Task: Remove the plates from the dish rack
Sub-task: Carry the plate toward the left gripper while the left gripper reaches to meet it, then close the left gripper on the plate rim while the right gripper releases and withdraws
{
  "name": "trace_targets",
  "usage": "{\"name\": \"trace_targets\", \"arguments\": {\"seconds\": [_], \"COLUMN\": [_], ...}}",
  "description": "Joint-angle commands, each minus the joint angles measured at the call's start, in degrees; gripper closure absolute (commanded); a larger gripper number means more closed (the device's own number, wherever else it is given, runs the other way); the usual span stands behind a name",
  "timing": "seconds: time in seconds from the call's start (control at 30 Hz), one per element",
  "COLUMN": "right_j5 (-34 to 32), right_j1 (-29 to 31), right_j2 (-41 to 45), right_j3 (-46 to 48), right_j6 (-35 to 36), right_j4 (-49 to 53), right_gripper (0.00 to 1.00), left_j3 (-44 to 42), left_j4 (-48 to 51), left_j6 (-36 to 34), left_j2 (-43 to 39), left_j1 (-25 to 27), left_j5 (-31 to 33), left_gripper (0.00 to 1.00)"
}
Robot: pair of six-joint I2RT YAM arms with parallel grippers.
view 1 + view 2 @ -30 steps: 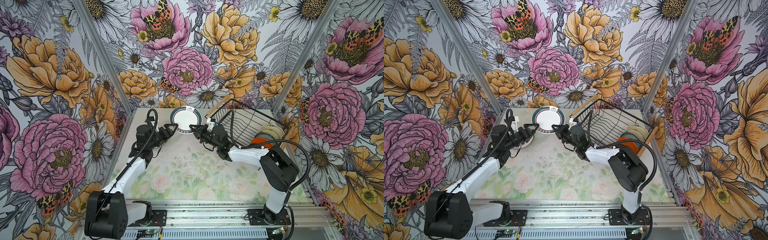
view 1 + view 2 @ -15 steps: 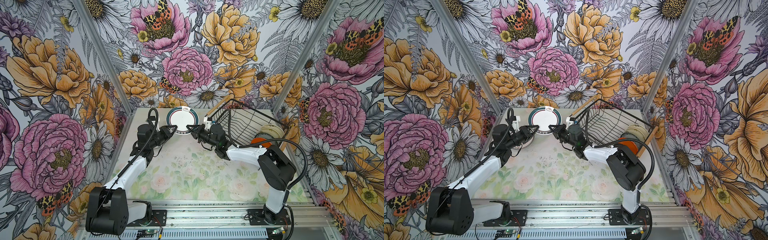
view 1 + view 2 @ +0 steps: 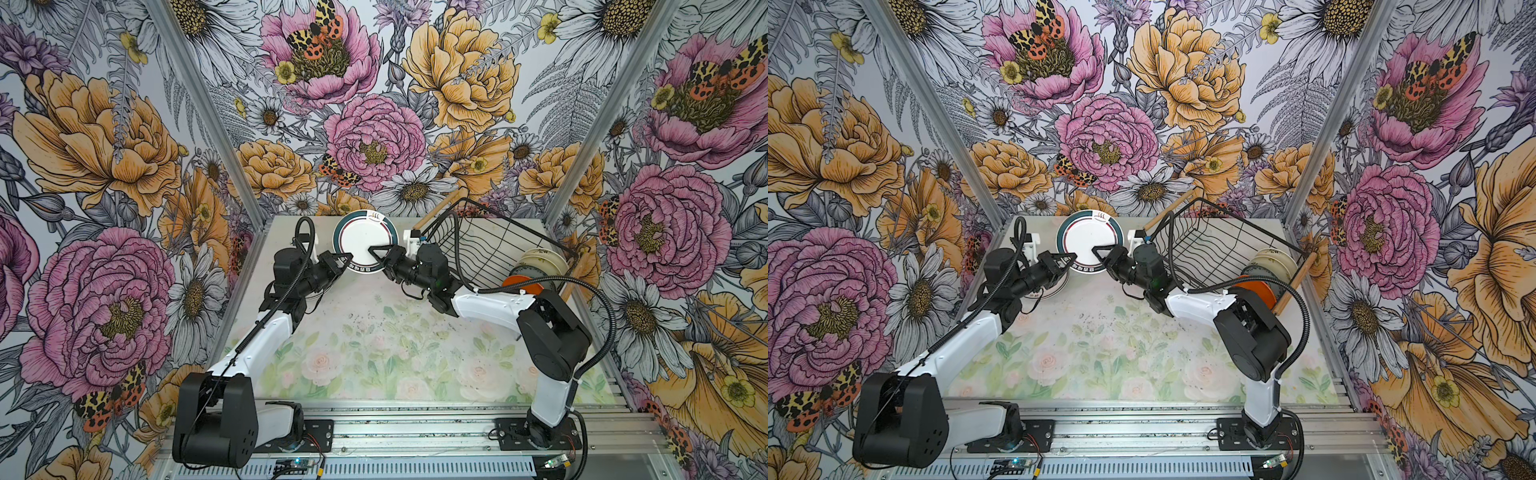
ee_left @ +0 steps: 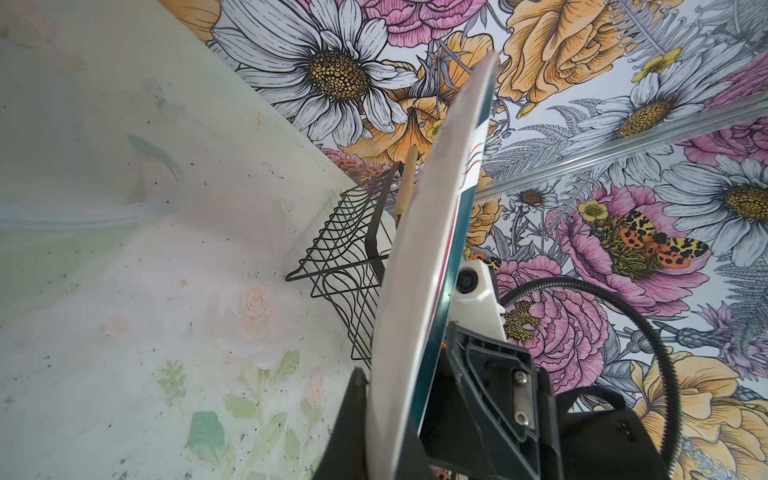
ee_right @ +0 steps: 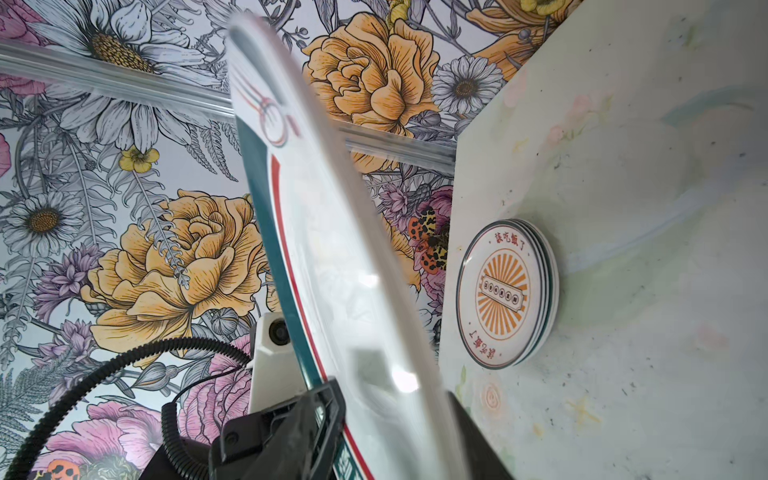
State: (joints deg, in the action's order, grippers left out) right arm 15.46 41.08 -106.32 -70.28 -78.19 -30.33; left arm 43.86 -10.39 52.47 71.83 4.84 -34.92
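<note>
1. A teal-rimmed white plate point(image 3: 363, 241) is held off the desk point(image 3: 374, 353) near its back edge, just left of the rack point(image 3: 490, 249). Its face shows in both top views.
2. The left fingers point(image 3: 341, 262) are clamped tight on the plate's lower left rim.
3. The right fingers point(image 3: 380, 255) straddle the lower right rim. Whether they grip it or stand loose, I cannot tell.
4. Cream plates point(image 3: 540, 262) and 1 orange plate point(image 3: 524, 287) stand on edge at the rack's right end.
5. A sunburst plate point(image 5: 503, 295) tops a small stack lying flat on the desk, near the left fingers.
</note>
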Motion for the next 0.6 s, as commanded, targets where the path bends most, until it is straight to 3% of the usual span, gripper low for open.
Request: {"name": "trace_targets", "arguments": {"seconds": [0.0, 0.03, 0.1, 0.23, 0.3, 0.37, 0.57], "right_j5": [1.5, 2.1, 0.9, -8.3, -16.7, -29.1, -62.8], "right_j1": [0.5, 0.5, 0.4, 0.5, 0.5, 0.8, 0.2], "right_j2": [4.6, 5.5, 7.1, 10.1, 12.3, 15.4, 18.1], "right_j3": [-4.9, -6.7, -11.0, -17.9, -19.0, -17.9, -15.6], "right_j6": [14.7, 20.4, 31.3, 52.6, 60.9, 68.5, 81.3], "right_j4": [7.9, 12.0, 22.8, 42.0, 47.3, 48.8, 48.5], "right_gripper": [0.17, 0.02, 0.01, 0.01, 0.00, 0.01, 0.00], "left_j3": [1.2, 1.2, 1.6, 3.1, 5.0, 6.0, 3.7], "left_j4": [1.6, 3.3, 8.2, 19.4, 28.3, 35.3, 37.9], "left_j6": [-1.8, -2.4, -4.3, -8.4, -11.8, -14.6, -13.6], "left_j2": [-3.8, -5.1, -8.1, -13.4, -14.6, -15.3, -12.7], "left_j1": [-2.6, -3.6, -5.9, -12.4, -15.8, -18.3, -22.2], "left_j5": [-2.4, -2.6, -2.6, -2.5, 0.2, 5.0, 16.0], "left_gripper": [0.99, 0.99, 0.99, 0.99, 1.00, 1.00, 0.99]}}
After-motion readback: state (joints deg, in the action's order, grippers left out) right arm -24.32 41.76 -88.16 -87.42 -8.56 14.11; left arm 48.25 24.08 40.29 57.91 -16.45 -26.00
